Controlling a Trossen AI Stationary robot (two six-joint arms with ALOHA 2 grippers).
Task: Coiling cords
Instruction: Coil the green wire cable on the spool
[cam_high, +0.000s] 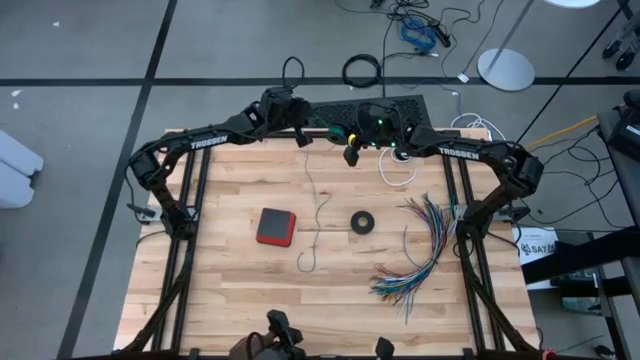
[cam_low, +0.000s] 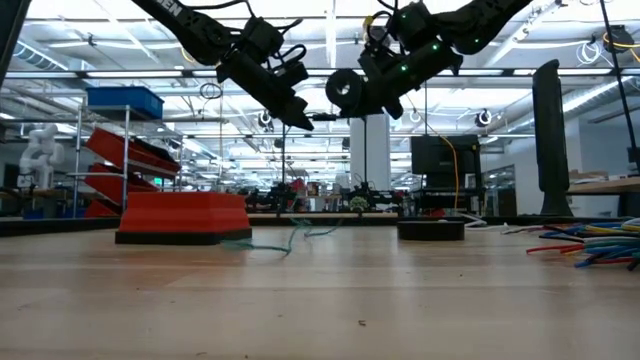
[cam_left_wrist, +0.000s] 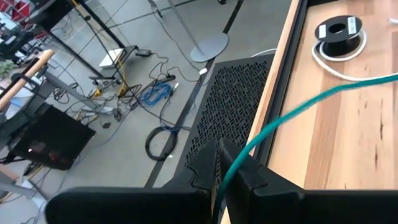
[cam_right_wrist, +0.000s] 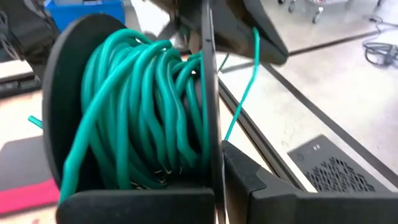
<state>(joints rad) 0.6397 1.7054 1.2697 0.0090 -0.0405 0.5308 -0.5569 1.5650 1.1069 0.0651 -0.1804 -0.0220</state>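
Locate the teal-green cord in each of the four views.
High view: teal-green cord trails down the table's middle, right of the red block.
Low view: lies on the table, right of the red block.
Left wrist view: runs from the left tool across the picture.
Right wrist view: wound on a black spool.
Shared landmark: the red block.

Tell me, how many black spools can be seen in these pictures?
2. One black spool, wound with teal-green cord, is held above the table's far edge by the right gripper. The other spool, with white cord, lies on the table near that edge.
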